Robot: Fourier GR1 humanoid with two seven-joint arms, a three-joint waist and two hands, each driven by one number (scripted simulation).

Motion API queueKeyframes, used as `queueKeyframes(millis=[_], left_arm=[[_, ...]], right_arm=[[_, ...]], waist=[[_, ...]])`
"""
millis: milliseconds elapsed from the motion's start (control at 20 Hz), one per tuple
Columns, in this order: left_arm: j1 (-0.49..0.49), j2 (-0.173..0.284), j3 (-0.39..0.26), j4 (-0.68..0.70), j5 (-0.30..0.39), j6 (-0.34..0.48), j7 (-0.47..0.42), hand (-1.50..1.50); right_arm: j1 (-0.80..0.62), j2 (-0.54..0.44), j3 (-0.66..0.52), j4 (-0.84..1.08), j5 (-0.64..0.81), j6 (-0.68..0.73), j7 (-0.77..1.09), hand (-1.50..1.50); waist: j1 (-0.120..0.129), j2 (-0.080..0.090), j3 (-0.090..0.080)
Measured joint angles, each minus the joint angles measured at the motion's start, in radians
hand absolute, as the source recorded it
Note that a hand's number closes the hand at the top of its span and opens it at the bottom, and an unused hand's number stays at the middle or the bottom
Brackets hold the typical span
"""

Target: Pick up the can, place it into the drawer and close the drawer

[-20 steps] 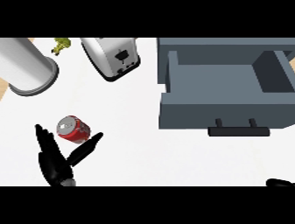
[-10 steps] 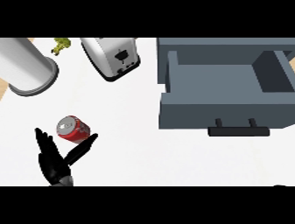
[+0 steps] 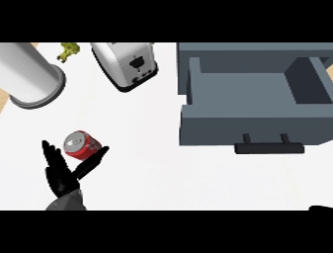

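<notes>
Red can (image 3: 81,145) with silver top, grey drawer (image 3: 260,99), white counter (image 3: 161,163).

right hand (image 3: 323,208): only a dark sliver at lower edge — fingers unreadable
green item (image 3: 68,50): cut by top edge — unidentifiable

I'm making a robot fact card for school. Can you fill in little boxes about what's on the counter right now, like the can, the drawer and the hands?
can: red can, standing on the white counter, silver top showing
left hand: left hand, open, fingers spread beside and just below the can
right hand: right hand, barely showing at the lower right edge
drawer: grey drawer, pulled open, nothing seen inside, black handle at front
other things: toaster, big silver cylinder, small green thing
</notes>
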Motion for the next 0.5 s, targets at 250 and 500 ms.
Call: queueKeyframes(millis=[250, 500], left_arm=[[-0.070, 0.032, 0.025, 0.109, 0.004, -0.067, -0.029, -1.50], [-0.136, 0.063, 0.028, 0.190, 0.004, -0.153, -0.027, 1.50]], right_arm=[[-0.009, -0.013, -0.025, 0.001, -0.022, 0.017, 0.005, -1.50], [-0.020, -0.003, -0.019, -0.002, -0.011, 0.011, 0.004, -1.50]], waist=[[-0.001, 0.000, 0.000], [-0.002, 0.000, 0.000]])
